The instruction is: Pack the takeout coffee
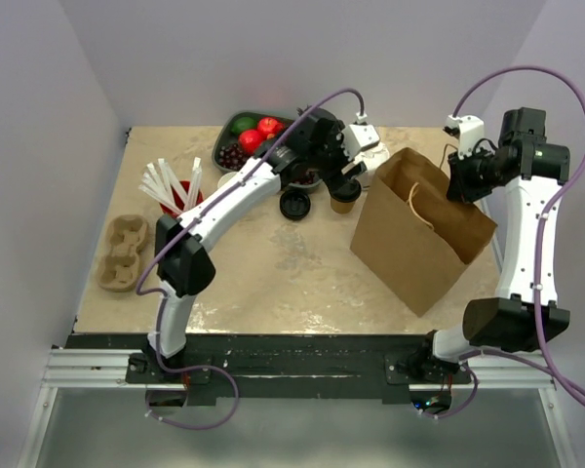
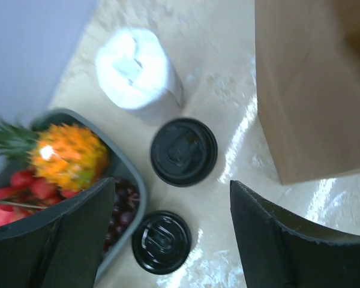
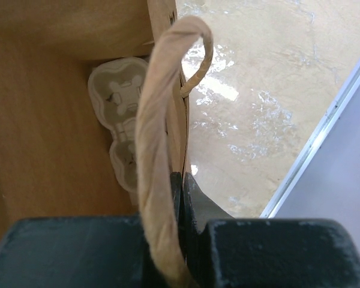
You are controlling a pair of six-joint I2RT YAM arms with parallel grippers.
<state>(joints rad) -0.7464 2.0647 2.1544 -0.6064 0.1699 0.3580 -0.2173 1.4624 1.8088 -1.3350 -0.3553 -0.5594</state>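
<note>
The takeout coffee (image 1: pixel 345 198) is a small brown paper cup with a black lid. It stands on the table just left of the brown paper bag (image 1: pixel 419 229). In the left wrist view its lid (image 2: pixel 183 151) shows from above. My left gripper (image 1: pixel 343 177) hovers over the cup, open and empty, and its jaws (image 2: pixel 171 207) stand wide apart. My right gripper (image 1: pixel 465 185) is shut on the bag's top rim (image 3: pixel 181 150), beside the twisted paper handle (image 3: pixel 159 156). The bag stands open.
A loose black lid (image 1: pixel 294 203) lies left of the cup and also shows in the left wrist view (image 2: pixel 161 242). A grey fruit tray (image 1: pixel 225 136) and a white roll (image 2: pixel 138 69) sit at the back. A red cup with straws (image 1: pixel 180 195) and a cup carrier (image 1: pixel 122 252) are at the left. A pulp carrier (image 3: pixel 123 114) lies inside the bag.
</note>
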